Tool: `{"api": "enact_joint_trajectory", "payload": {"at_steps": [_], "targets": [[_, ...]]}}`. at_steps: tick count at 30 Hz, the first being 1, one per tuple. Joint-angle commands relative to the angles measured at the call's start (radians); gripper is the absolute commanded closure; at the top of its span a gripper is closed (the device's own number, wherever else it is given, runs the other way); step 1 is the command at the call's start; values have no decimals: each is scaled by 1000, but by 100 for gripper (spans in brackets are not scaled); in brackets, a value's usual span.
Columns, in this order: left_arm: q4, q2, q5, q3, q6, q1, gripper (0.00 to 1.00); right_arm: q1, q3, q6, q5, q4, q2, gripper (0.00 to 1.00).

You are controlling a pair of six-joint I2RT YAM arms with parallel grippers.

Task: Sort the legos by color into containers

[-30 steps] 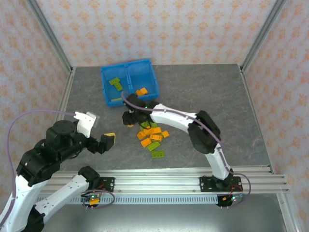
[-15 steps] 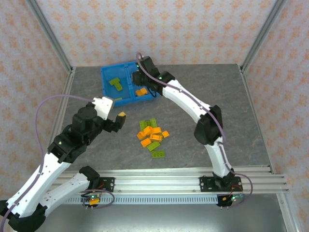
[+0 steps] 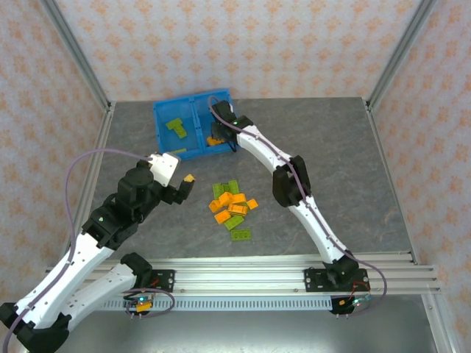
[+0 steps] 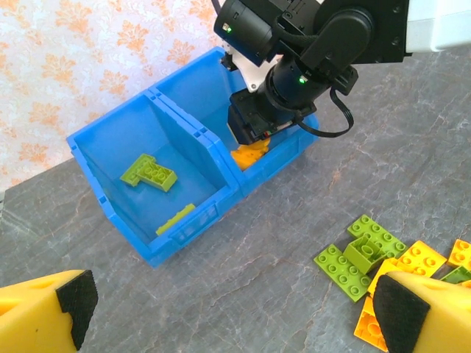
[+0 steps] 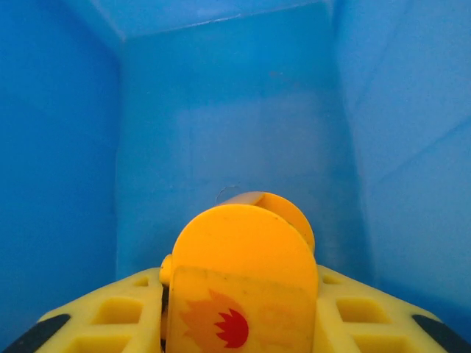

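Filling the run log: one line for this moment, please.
left hand open over table | right hand holding orange piece in tray, right compartment | brick pile unsorted

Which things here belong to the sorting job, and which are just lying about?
Job: blue tray; green bricks in its left compartment; loose brick pile; orange piece held in right pincer; open left pincer.
Lying about: purple cable; base rail; patterned walls.

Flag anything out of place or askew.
Nothing stands out. Green bricks lie in the tray's left compartment, an orange brick in the right, where the right gripper holds an orange piece; the unsorted pile sits on the table.
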Motion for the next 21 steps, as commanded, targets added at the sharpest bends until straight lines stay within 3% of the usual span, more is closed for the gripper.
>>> {"api": "enact_joint_trajectory", "payload": {"at_steps": [1, 8, 15, 21], "targets": [[26, 14, 5, 7, 22, 4, 0, 9, 46, 13, -15, 12, -26, 53], [17, 7, 36, 1, 42, 4, 0, 9, 66, 20, -32, -33, -112, 50], [-7, -2, 25, 6, 57, 3, 0, 9, 43, -21, -23, -75, -261, 35], [-17, -17, 22, 6, 72, 4, 0, 9, 7, -48, -39, -187, -394, 36]]}}
